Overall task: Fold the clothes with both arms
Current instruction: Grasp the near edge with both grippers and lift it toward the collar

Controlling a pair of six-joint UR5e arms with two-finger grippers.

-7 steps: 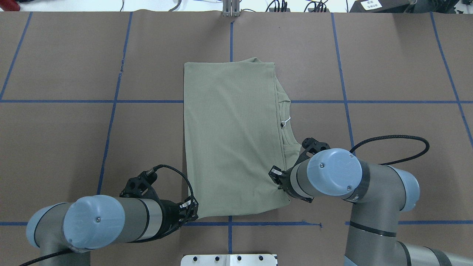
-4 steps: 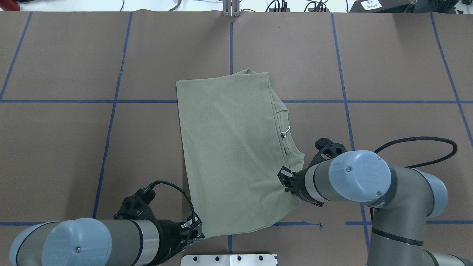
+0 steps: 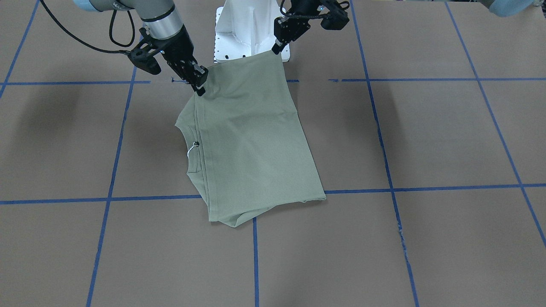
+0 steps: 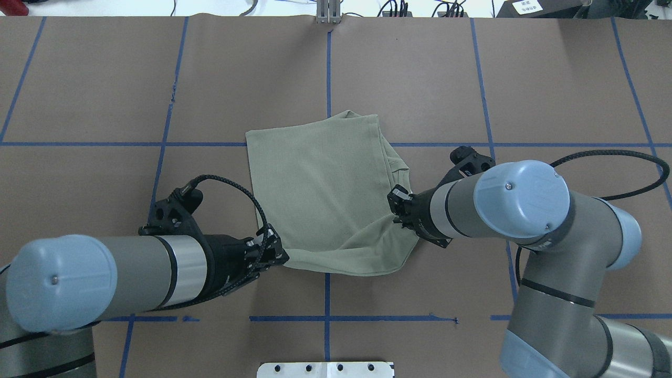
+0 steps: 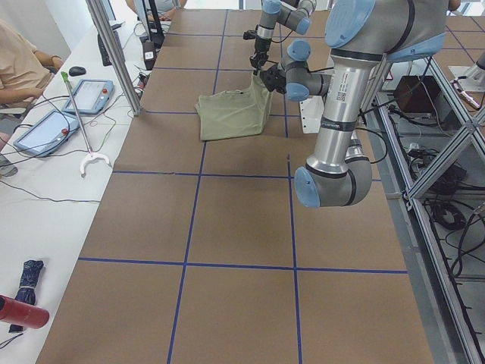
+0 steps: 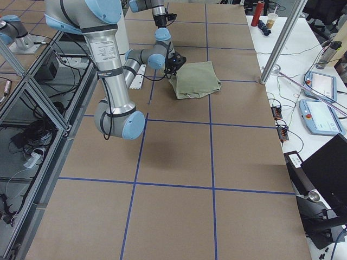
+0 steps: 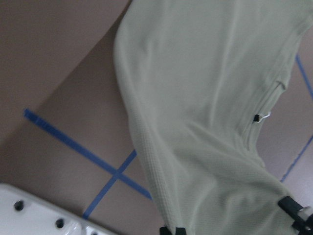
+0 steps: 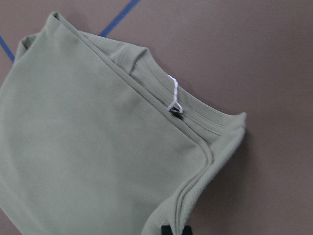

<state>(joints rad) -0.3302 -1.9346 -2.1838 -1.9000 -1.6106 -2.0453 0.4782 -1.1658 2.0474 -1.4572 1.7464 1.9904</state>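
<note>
Shirt (image 4: 325, 194): sage rib knit, folded, approx. rect.

The overhead camera looks down from behind the base (image 4: 325, 370), while the front camera faces it steeply from across the table (image 3: 426, 128). Two end cameras look along the table from farther off. Both wrist cameras sit close over the shirt (image 8: 88, 147), and the blurred left one seems tilted. All six views share the shirt.
</note>
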